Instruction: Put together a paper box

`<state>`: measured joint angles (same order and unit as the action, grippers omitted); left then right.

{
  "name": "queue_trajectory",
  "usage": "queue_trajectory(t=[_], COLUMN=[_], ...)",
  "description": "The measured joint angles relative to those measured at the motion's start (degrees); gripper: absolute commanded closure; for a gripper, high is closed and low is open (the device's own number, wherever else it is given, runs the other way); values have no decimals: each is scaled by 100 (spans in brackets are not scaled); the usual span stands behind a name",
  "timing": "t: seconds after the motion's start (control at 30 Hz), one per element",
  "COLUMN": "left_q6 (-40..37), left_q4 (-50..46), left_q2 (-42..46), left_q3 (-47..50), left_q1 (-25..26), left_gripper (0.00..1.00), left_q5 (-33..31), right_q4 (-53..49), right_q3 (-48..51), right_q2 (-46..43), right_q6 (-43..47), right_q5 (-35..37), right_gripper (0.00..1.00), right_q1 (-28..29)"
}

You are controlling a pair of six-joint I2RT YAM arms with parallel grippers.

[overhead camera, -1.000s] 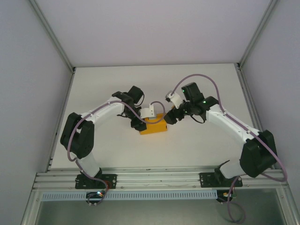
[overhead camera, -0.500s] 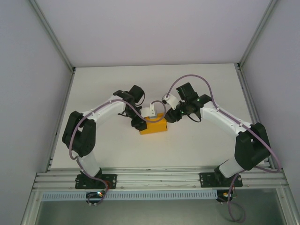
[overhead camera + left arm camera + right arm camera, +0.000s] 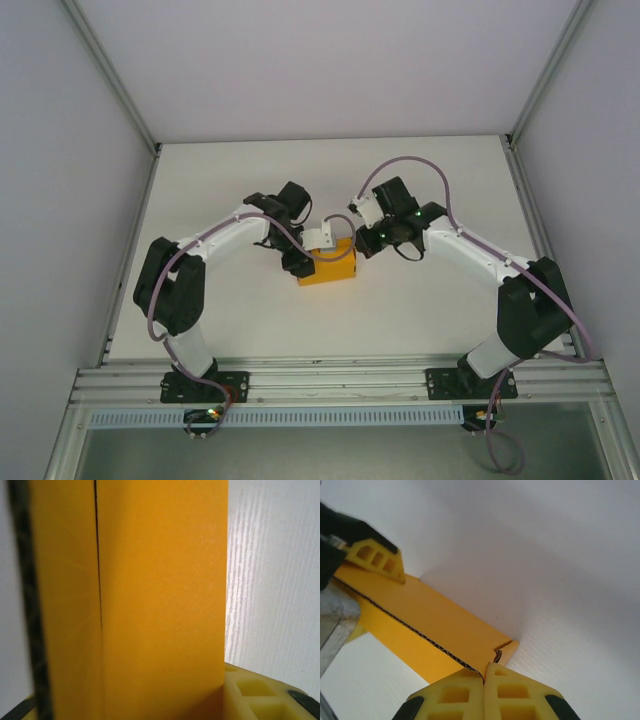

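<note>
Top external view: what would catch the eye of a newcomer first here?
The bright orange paper box stands out at once, a small compact block in the middle of the pale table. Both arms bend inward to it, the left tool at its left end and the right tool at its right. In the right wrist view, the right tool's yellow fingers are shut on its corrugated edge.
</note>
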<state>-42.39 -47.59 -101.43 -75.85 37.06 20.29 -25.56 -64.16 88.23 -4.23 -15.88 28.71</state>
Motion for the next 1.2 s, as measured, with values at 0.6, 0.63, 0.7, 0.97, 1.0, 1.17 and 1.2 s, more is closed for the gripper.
queue_trajectory(t=[0.6,0.63,0.7,0.97,1.0,1.17,1.2], left_q6=[256,256,260,304,317,435,490], left_q4=[68,70,72,179,245,466,527], left_q2=[0,0,2,2,2,52,105], left_q3=[-7,-7,-7,13,13,20,42], left_q1=[37,37,37,37,42,127,157], left_gripper=[58,58,57,49,47,12,0], left_q5=[-103,-103,-103,-205,-221,-350,-400], right_q4=[1961,2044,2275,3195,3252,3084,2959], right_q3=[1375,1445,1624,2190,2214,2142,2074], right_q2=[-654,-675,-730,-785,-774,-748,-748], right_q6=[-2164,-2149,-2120,-2081,-2085,-2133,-2151], right_q5=[1985,2070,2212,2688,2763,3126,3189], right_gripper=[100,100,100,100,100,100,100], right_q1=[848,890,953,1161,1182,1298,1322])
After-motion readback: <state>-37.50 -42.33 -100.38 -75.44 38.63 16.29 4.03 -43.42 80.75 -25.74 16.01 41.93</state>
